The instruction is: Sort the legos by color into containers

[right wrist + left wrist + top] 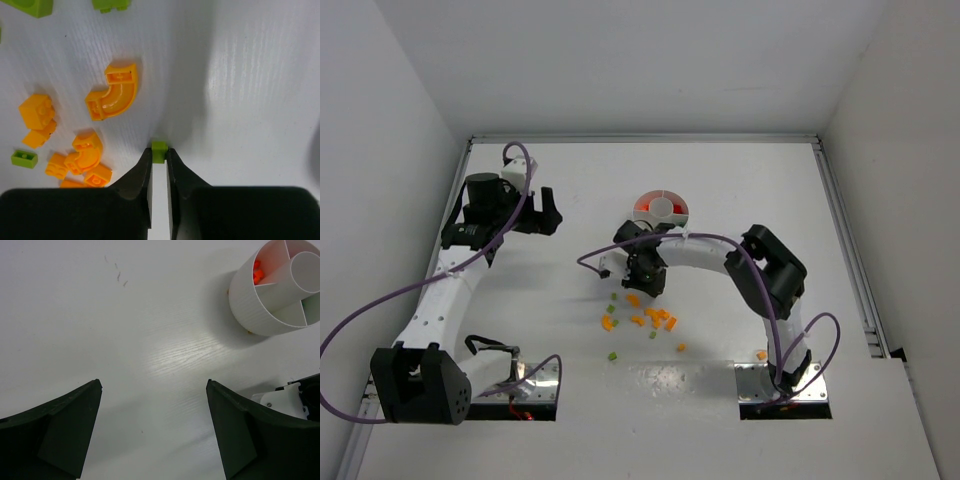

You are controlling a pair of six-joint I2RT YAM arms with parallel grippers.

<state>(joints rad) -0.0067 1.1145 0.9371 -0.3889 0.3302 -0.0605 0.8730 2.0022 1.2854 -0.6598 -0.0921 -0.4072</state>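
Observation:
Orange and green legos point(650, 318) lie scattered on the white table in front of the round white dish point(662, 207), whose wedge containers point(280, 290) hold red legos point(257, 272) in one wedge. My right gripper point(159, 152) is down at the table just above the pile, its fingertips pinched on a small green lego point(159, 149). In the top view it point(642, 285) sits between the dish and the pile. To the left of the dish my left gripper point(154, 385) hangs open over bare table, holding nothing.
Left of the right fingers lie a curved orange lego point(115, 92), several small orange bricks point(36, 112) and a green one point(24, 158). Stray bricks sit apart: an orange one point(761, 355) and a green one point(613, 355). A metal rail point(845, 240) runs along the table's right edge.

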